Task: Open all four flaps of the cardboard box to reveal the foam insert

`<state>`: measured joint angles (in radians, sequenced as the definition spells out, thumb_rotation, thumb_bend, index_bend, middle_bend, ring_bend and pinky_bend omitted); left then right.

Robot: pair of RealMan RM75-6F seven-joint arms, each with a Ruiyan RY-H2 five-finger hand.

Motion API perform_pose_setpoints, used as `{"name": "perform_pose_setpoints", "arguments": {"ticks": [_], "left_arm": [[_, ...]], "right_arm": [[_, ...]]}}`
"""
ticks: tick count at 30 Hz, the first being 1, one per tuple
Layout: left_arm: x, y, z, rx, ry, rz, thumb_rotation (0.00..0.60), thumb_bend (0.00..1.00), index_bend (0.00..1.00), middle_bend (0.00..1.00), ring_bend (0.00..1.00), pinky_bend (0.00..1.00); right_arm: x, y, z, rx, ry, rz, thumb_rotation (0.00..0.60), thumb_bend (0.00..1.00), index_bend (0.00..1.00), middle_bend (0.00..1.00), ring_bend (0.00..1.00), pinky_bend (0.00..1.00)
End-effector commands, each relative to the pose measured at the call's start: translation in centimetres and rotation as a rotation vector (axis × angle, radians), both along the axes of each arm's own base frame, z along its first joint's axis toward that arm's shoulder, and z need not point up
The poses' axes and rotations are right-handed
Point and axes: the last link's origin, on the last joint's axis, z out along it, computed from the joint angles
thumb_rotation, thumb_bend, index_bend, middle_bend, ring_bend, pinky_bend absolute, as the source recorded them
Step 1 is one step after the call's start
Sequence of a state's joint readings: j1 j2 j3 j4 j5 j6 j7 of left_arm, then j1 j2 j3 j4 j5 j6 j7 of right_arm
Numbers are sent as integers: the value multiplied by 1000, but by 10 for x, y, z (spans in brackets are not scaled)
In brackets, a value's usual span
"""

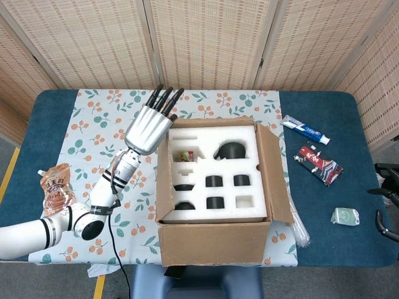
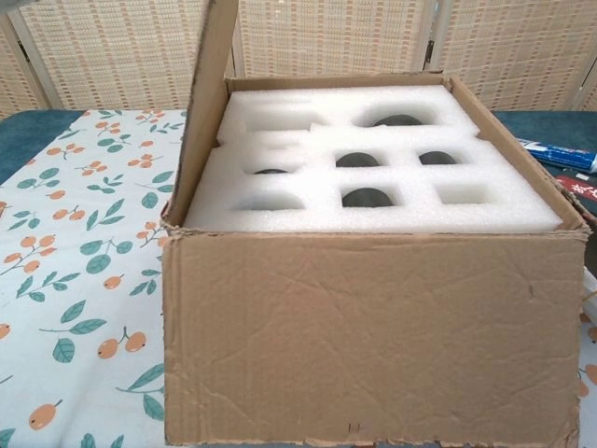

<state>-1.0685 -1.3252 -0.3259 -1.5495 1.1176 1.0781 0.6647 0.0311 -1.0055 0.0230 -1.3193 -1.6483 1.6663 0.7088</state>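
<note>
The foam insert (image 1: 215,171) lies fully bared in the cardboard box (image 2: 373,327) — only the left flap (image 2: 201,103) stands upright, unfolded — left hand (image 1: 149,124) mostly closed, drawing that flap open.

The brown cardboard box (image 1: 215,240) sits at the table's near edge, its left flap (image 2: 203,103) standing upright, exposing the white foam insert (image 1: 215,174) with dark cutouts.

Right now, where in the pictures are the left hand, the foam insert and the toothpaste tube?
left hand (image 1: 149,126), head view, on its silver back.
foam insert (image 2: 392,201), chest view, on its white top surface.
toothpaste tube (image 1: 304,129), head view, on its middle.
</note>
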Motion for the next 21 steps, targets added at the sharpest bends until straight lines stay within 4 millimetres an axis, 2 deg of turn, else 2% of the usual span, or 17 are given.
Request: {"name": "perform_pose_setpoints", "arguments": {"ticks": [1, 12, 21], "left_arm": [[-11, 6, 13, 22, -23, 35, 600, 1000, 588, 34, 0, 0], [-69, 27, 46, 62, -63, 218, 600, 1000, 539, 39, 0, 0], [-103, 36, 62, 72, -111, 320, 600, 1000, 419, 39, 0, 0]], "right_arm": [[1, 1, 0, -5, 1, -2, 387, 651, 290, 0, 0, 0], [-1, 6, -1, -24, 7, -18, 387, 651, 291, 0, 0, 0], [-2, 6, -4, -20, 9, -33, 389, 651, 291, 0, 0, 0]]}}
